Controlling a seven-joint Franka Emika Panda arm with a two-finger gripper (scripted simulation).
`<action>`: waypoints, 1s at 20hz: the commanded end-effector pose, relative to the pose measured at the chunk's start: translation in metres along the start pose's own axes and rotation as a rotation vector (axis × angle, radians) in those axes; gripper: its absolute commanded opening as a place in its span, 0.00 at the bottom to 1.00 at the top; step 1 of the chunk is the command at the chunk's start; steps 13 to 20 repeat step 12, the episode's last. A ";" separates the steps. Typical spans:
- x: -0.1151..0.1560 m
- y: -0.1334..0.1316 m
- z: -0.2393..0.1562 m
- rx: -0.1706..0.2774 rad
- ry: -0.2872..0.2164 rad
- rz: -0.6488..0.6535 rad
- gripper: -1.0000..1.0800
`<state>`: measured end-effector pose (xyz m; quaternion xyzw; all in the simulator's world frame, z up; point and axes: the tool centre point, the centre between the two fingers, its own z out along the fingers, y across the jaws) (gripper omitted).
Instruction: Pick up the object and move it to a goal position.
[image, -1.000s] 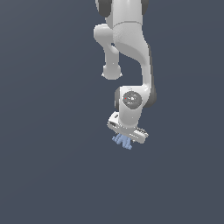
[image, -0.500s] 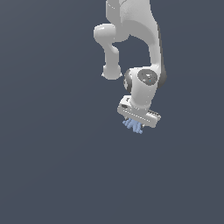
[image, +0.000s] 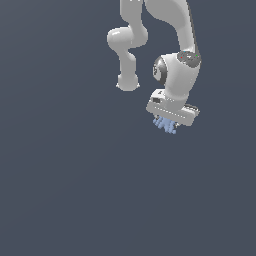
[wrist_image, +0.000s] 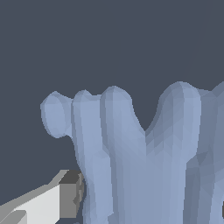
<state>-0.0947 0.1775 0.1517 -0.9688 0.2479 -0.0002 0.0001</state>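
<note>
The arm has swung toward the exterior view's right, carrying the object (image: 165, 124) clamped in the hand (image: 169, 121); keep the grip firm and travel smoothly.

The backdrop (image: 60, 190) was a single flat field of dark slate grey-blue that filled the whole exterior view from edge to edge. No seam, horizon or corner divided it, so wall and floor could not be told apart. The tone was even across it, with no shadows or bright patches. In the wrist view the same dark grey-blue field (wrist_image: 109, 39) lay behind everything, equally plain and unmarked.
</note>
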 end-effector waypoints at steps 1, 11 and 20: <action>-0.015 -0.004 -0.012 -0.001 0.001 0.001 0.00; -0.044 -0.014 -0.035 -0.001 0.000 0.001 0.00; -0.045 -0.014 -0.035 -0.001 0.000 0.001 0.00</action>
